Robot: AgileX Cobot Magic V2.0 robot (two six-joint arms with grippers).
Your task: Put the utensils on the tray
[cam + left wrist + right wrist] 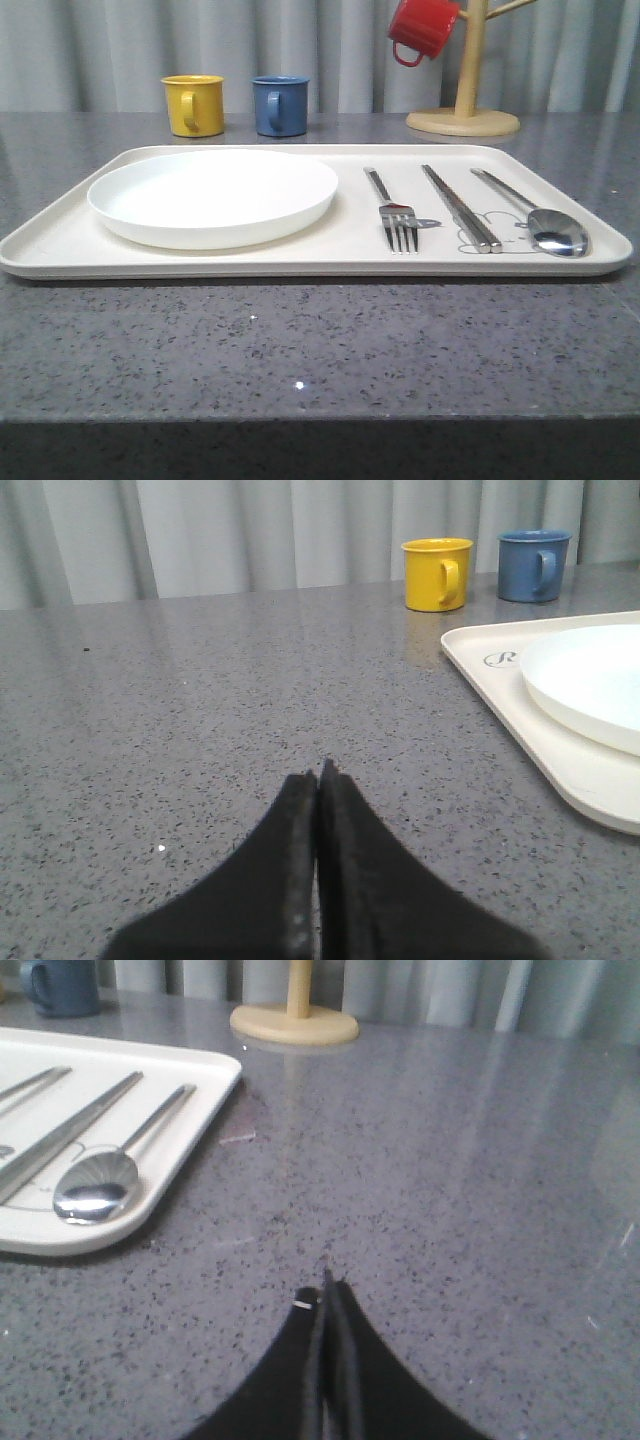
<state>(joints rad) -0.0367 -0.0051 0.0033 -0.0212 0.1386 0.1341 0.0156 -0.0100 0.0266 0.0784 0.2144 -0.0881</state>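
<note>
- Lying on the cream tray [60,245]: white plate [213,195] on its left half; fork [394,213], chopsticks [460,208] and spoon [535,216] side by side on its right half.
- Fork nearest the plate, chopsticks in the middle, spoon nearest the right rim; handles pointing away toward the curtain, tines and bowl toward the near edge.
- Chopsticks close together as a pair, crossing the grey rabbit drawing [490,225] printed on the tray.
- Resting flat on the speckled grey table [300,350], tray parallel to the near edge.
- Behind the tray: yellow mug [194,104] and blue mug [281,105] standing near each other, upright on the table.
- Further right at the back: wooden mug stand [465,100] with a red mug [422,28] hanging from a peg.
- Left gripper [320,780] pressed closed on nothing, low over bare table, well to the left of the tray's corner.
- Right gripper [325,1295] likewise closed and empty, over bare table to the right of the tray, near the spoon's end.
</note>
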